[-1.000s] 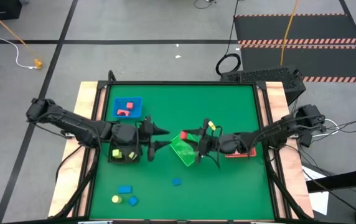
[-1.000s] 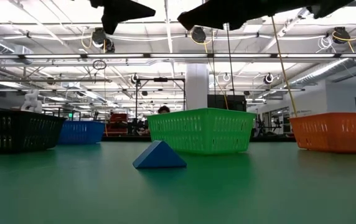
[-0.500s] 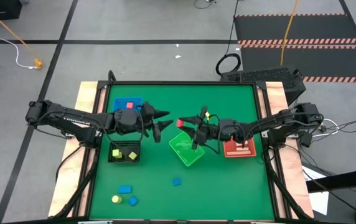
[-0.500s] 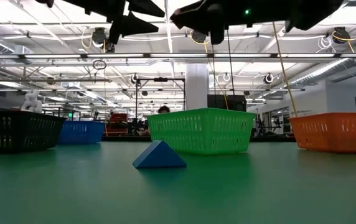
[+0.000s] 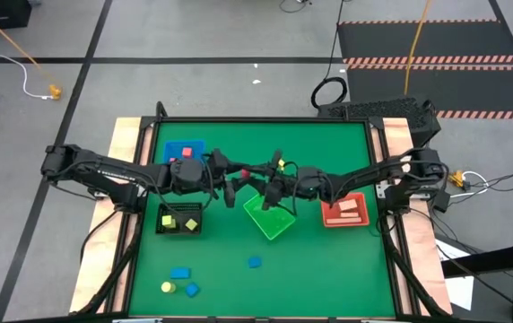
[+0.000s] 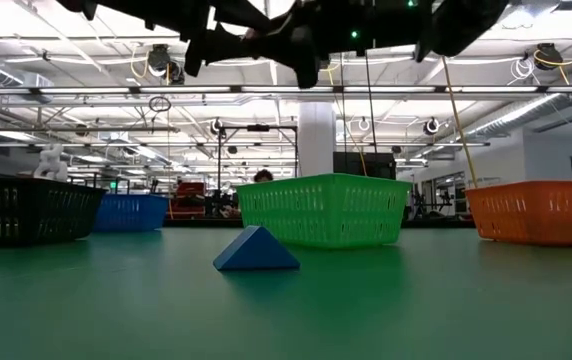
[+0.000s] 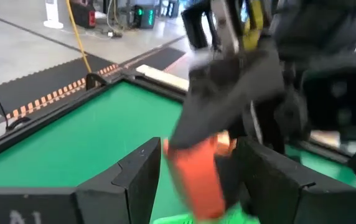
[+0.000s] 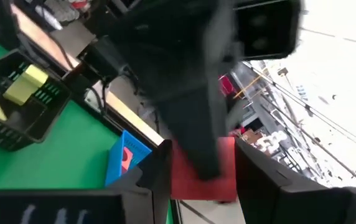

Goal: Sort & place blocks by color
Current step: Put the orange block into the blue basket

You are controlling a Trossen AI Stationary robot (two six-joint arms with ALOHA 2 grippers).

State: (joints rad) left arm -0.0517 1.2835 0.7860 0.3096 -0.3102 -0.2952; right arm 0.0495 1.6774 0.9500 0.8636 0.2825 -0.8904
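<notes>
**Two grippers meet on one red block above the green bin**

Over the middle of the green tabletop [image 5: 328,260], both arms reach inward and their tips come together in the air — just above the far corner of the green bin [image 5: 270,218]. Between them is a red block [image 5: 244,174]. The right wrist view shows the right gripper [image 8: 200,180] clamped around that red block [image 8: 218,177], with one dark finger of the other arm laid across its face. The left wrist view shows the same red block [image 7: 196,177] sitting between the left gripper's [image 7: 200,180] fingers, which stand on either side of it; whether they actually press on it I cannot tell. In the high view the left gripper [image 5: 231,184] and the right gripper [image 5: 261,179] are nearly touching.

The other blocks are spread out:
- yellow blocks [image 5: 179,221] in the black bin [image 5: 159,227], under the left arm
- red blocks [image 5: 186,152] in the blue bin [image 5: 172,145], partly covered by the left arm
- light red blocks [image 5: 346,213] in the red bin [image 5: 330,220], near the right arm
- loose on the tabletop toward the near edge — a blue bar [image 5: 180,273], a yellow cylinder [image 5: 167,287], a blue block [image 5: 191,289] beside it, and a blue wedge [image 5: 254,262] standing apart

From table height the blue wedge [image 6: 256,250] lies in front of the green bin [image 6: 323,210].
</notes>
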